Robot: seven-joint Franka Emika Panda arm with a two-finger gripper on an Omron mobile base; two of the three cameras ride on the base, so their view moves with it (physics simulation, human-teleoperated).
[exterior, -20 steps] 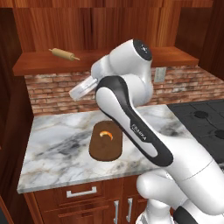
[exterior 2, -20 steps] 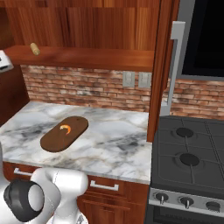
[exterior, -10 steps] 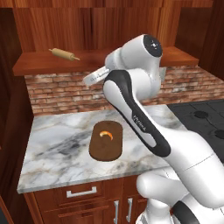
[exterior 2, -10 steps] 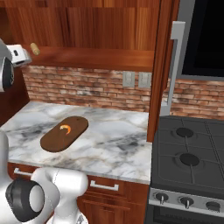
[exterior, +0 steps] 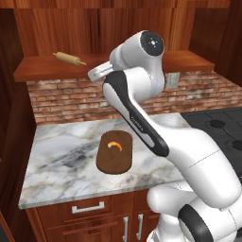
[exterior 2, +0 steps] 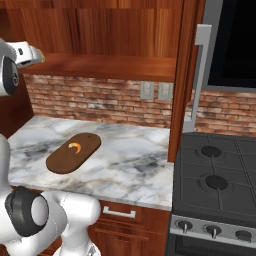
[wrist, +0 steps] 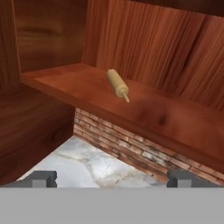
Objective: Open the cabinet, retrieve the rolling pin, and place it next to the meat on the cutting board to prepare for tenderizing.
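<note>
The cabinet (exterior: 123,28) stands open, and its right door (exterior 2: 186,75) with a long silver handle (exterior 2: 200,75) is swung out. The rolling pin (exterior: 69,58) lies on the cabinet's shelf (exterior: 42,71), toward the left; it also lies ahead in the hand view (wrist: 117,84). My gripper (exterior: 97,73) hangs open at shelf height, right of the pin and apart from it, fingertips (wrist: 43,178) spread wide with nothing between. The gripper (exterior 2: 30,54) is at the far left of the right base view. Below, the meat (exterior: 114,144) rests on the cutting board (exterior: 113,158).
The marble worktop (exterior: 61,156) carries the board, backed by a brick wall (exterior 2: 110,97). A black stove (exterior 2: 215,185) stands to the right. Drawers with short handles (exterior: 88,207) run under the counter.
The arm has lifted the hand from below the shelf up to shelf height. The pin, board and meat have not moved.
</note>
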